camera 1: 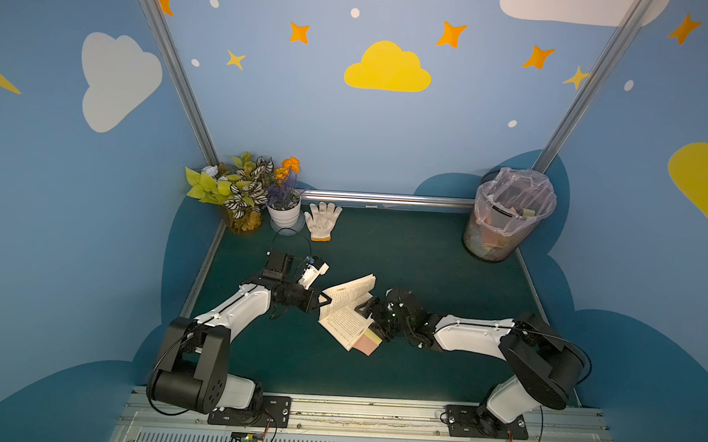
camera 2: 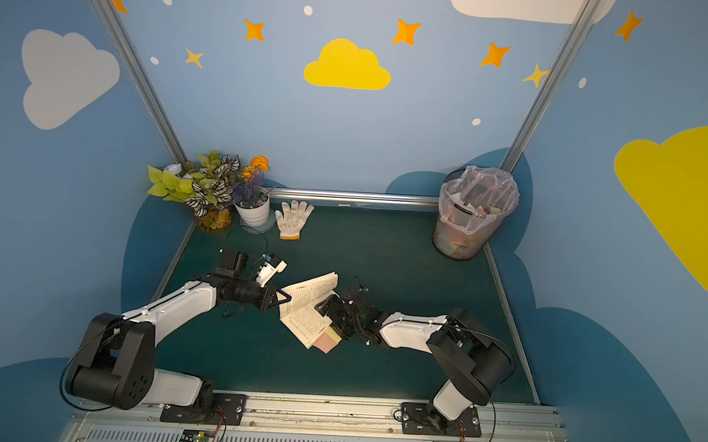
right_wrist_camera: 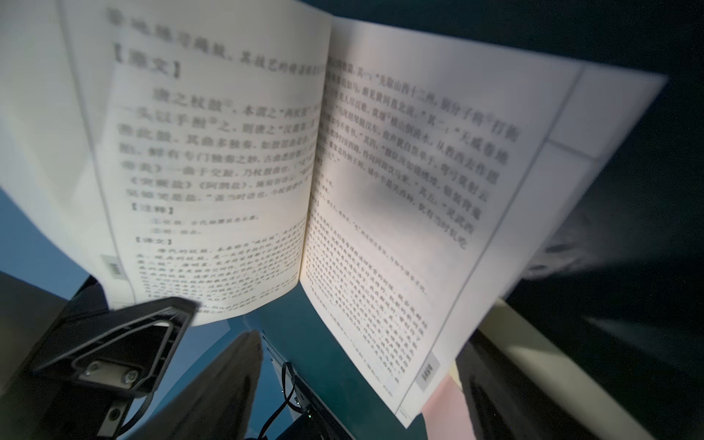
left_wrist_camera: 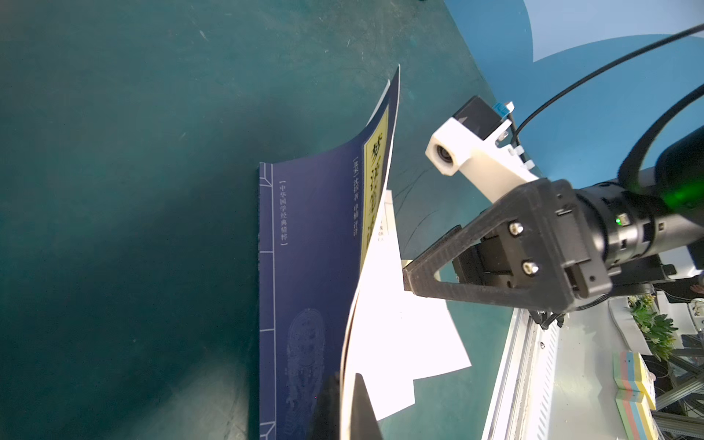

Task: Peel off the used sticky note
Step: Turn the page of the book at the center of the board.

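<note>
An open book (camera 1: 345, 309) (camera 2: 305, 309) lies mid-table, its left half lifted. My left gripper (camera 1: 326, 299) (left_wrist_camera: 344, 404) is shut on the edge of those raised pages and the dark blue cover (left_wrist_camera: 308, 247). A pink sticky note (camera 1: 368, 346) (right_wrist_camera: 444, 411) with a yellow one (camera 1: 374, 336) (right_wrist_camera: 453, 372) on it sticks out from under the right page's near corner. My right gripper (camera 1: 373, 318) (right_wrist_camera: 362, 392) hovers open over that corner, one finger (right_wrist_camera: 495, 400) beside the notes, nothing between the fingers.
A mesh trash bin (camera 1: 508, 215) with a pink liner stands at the back right. A white glove (camera 1: 322, 221) and potted plants (camera 1: 282, 210) sit at the back left. Metal rails edge the green mat (camera 1: 424, 267).
</note>
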Robot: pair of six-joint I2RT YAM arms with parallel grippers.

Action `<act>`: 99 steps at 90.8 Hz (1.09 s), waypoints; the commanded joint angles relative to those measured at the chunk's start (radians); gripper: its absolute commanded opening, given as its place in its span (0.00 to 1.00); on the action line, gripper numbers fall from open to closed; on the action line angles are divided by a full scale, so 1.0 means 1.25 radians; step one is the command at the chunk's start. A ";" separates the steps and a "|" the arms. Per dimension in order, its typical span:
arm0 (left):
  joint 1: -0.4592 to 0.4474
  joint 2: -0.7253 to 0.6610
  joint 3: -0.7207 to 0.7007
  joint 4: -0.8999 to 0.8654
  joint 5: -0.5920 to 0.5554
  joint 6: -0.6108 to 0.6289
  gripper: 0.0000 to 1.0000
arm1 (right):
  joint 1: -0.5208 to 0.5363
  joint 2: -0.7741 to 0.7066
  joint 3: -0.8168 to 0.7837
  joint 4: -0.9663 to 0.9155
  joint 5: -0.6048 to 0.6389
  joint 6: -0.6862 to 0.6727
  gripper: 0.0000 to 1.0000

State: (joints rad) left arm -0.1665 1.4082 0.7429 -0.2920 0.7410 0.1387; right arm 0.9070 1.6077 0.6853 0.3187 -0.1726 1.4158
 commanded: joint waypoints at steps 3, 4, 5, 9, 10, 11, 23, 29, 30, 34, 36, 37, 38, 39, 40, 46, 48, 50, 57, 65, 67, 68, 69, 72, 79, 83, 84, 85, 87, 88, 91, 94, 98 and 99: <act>-0.001 0.005 0.012 -0.022 0.013 0.011 0.03 | -0.002 0.020 0.022 0.014 -0.009 -0.005 0.84; -0.001 0.005 0.012 -0.022 0.014 0.011 0.03 | -0.002 0.020 0.022 0.015 -0.008 -0.006 0.84; -0.002 0.005 0.012 -0.022 0.014 0.011 0.03 | -0.002 0.021 0.023 0.015 -0.009 -0.005 0.84; -0.001 0.005 0.012 -0.022 0.015 0.011 0.03 | -0.002 0.022 0.024 0.014 -0.009 -0.005 0.84; -0.001 0.006 0.011 -0.023 0.015 0.011 0.03 | -0.002 0.023 0.023 0.014 -0.008 -0.006 0.84; -0.001 0.005 0.012 -0.024 0.015 0.011 0.03 | -0.002 0.024 0.023 0.014 -0.008 -0.006 0.84; -0.001 0.006 0.012 -0.024 0.018 0.012 0.03 | -0.003 0.030 0.019 0.019 -0.008 -0.003 0.85; -0.001 0.008 0.013 -0.025 0.019 0.013 0.03 | -0.005 0.034 0.016 0.028 -0.008 -0.002 0.85; -0.001 0.008 0.013 -0.025 0.019 0.013 0.03 | -0.005 0.034 0.016 0.029 -0.008 -0.002 0.86; -0.001 0.010 0.013 -0.026 0.022 0.014 0.03 | -0.007 0.036 0.014 0.041 -0.009 -0.003 0.87; -0.001 0.010 0.013 -0.027 0.023 0.014 0.03 | -0.008 0.037 0.015 0.047 -0.009 -0.004 0.87; -0.001 0.010 0.013 -0.027 0.024 0.015 0.03 | -0.008 0.038 0.015 0.051 -0.010 -0.004 0.88; -0.001 0.010 0.013 -0.028 0.024 0.015 0.03 | -0.009 0.038 0.015 0.054 -0.011 -0.006 0.88; -0.001 0.010 0.013 -0.028 0.024 0.015 0.03 | -0.010 0.038 0.015 0.056 -0.012 -0.006 0.88; -0.001 0.010 0.013 -0.028 0.024 0.015 0.03 | -0.010 0.038 0.016 0.059 -0.012 -0.006 0.88; -0.001 0.010 0.013 -0.028 0.026 0.017 0.03 | -0.017 0.038 0.017 0.076 -0.016 -0.009 0.89; -0.001 0.009 0.013 -0.028 0.026 0.017 0.03 | -0.021 0.038 0.017 0.081 -0.017 -0.010 0.91; -0.001 0.009 0.013 -0.028 0.026 0.017 0.03 | -0.023 0.038 0.018 0.086 -0.018 -0.009 0.91; -0.001 0.008 0.013 -0.030 0.027 0.020 0.03 | -0.033 0.038 0.024 0.099 -0.025 -0.012 0.92; -0.003 0.008 0.013 -0.032 0.028 0.023 0.03 | -0.044 0.038 0.043 0.099 -0.033 -0.022 0.93; -0.002 0.007 0.013 -0.032 0.030 0.023 0.03 | -0.047 0.039 0.047 0.096 -0.035 -0.025 0.92; -0.002 0.006 0.013 -0.033 0.030 0.023 0.03 | -0.048 0.039 0.051 0.094 -0.036 -0.026 0.93; -0.002 0.007 0.013 -0.033 0.031 0.024 0.03 | -0.049 0.040 0.053 0.092 -0.037 -0.026 0.93; -0.002 0.006 0.013 -0.032 0.032 0.026 0.03 | -0.054 0.042 0.063 0.083 -0.041 -0.027 0.93; -0.002 0.007 0.014 -0.033 0.036 0.028 0.03 | -0.064 0.051 0.074 0.082 -0.047 -0.025 0.94; -0.003 0.006 0.014 -0.034 0.038 0.030 0.03 | -0.070 0.056 0.078 0.088 -0.052 -0.021 0.94; -0.003 0.006 0.014 -0.035 0.039 0.031 0.03 | -0.071 0.057 0.079 0.089 -0.053 -0.021 0.94; -0.002 0.007 0.014 -0.034 0.038 0.031 0.03 | -0.072 0.059 0.080 0.091 -0.054 -0.021 0.94; -0.004 0.006 0.014 -0.035 0.040 0.032 0.03 | -0.074 0.061 0.082 0.092 -0.057 -0.020 0.94; -0.004 0.006 0.014 -0.035 0.040 0.032 0.03 | -0.075 0.063 0.084 0.093 -0.058 -0.020 0.94; -0.006 0.006 0.014 -0.037 0.041 0.035 0.03 | -0.078 0.065 0.088 0.095 -0.060 -0.021 0.94; -0.006 0.005 0.014 -0.038 0.042 0.038 0.03 | -0.080 0.067 0.094 0.095 -0.061 -0.022 0.94; -0.009 0.004 0.014 -0.040 0.043 0.042 0.03 | -0.083 0.069 0.100 0.094 -0.063 -0.023 0.95; -0.010 0.003 0.014 -0.040 0.042 0.043 0.03 | -0.084 0.070 0.101 0.094 -0.064 -0.023 0.95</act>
State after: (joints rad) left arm -0.1711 1.4124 0.7429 -0.3077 0.7673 0.1703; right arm 0.8127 1.6737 0.7765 0.4156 -0.2325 1.3979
